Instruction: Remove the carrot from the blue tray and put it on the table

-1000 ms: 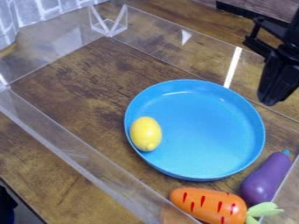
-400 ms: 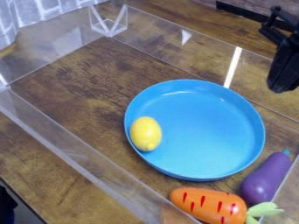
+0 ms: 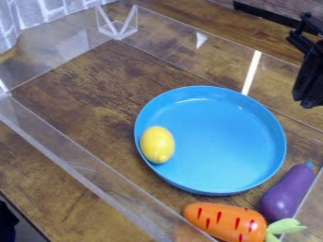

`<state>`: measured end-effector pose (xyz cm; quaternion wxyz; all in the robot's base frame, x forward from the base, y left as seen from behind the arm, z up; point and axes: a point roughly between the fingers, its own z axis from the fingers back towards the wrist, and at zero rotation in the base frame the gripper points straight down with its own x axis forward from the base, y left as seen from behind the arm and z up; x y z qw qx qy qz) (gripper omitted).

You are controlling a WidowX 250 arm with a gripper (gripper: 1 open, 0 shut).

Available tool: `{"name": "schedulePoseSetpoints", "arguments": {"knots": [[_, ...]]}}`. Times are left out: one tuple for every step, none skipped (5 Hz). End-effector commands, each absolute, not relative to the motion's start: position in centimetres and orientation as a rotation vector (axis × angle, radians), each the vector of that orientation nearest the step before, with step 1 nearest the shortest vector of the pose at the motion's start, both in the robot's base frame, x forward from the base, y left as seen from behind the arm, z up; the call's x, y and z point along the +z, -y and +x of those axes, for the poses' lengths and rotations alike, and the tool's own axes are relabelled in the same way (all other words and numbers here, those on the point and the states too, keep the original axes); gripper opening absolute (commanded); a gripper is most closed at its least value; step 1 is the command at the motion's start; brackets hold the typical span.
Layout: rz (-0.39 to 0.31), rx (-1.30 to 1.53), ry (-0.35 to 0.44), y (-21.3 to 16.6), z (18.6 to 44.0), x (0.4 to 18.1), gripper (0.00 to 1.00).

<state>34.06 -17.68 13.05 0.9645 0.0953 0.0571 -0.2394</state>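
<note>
A toy carrot (image 3: 228, 221) lies on the dark wood-grain tabletop (image 3: 89, 104) at the near edge, just outside the rim of the round blue tray (image 3: 240, 132), with its green leafy end beside a purple toy eggplant (image 3: 290, 192). The tray holds only a yellow lemon (image 3: 157, 144), which rests by the left rim.

The black gripper (image 3: 309, 83) hangs at the right edge of the scene, well apart from the carrot and above the tabletop beyond the tray. It is cut off by the frame and too dark to read, so whether the jaws stand apart or together cannot be told.

With the carrot already off the tray and on the wood, the job looks finished. The sound course now seems to be a clean withdrawal: lift clear, stay wide of the tray rim and the low clear acrylic walls (image 3: 76, 161), and leave the carrot and eggplant undisturbed where they lie.

No brand, label or writing can be made out on the toys, the tray or the arm.
</note>
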Motion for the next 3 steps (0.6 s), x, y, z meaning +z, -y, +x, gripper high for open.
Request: {"name": "schedulePoseSetpoints", "arguments": {"knots": [[0.188, -0.512, -0.07, 18.28, 33.54, 14.81, 0.0], [0.199, -0.522, -0.074, 18.3, 33.27, 15.19, 0.0], [0.211, -0.604, -0.073, 18.0, 33.54, 14.53, 0.0]]}}
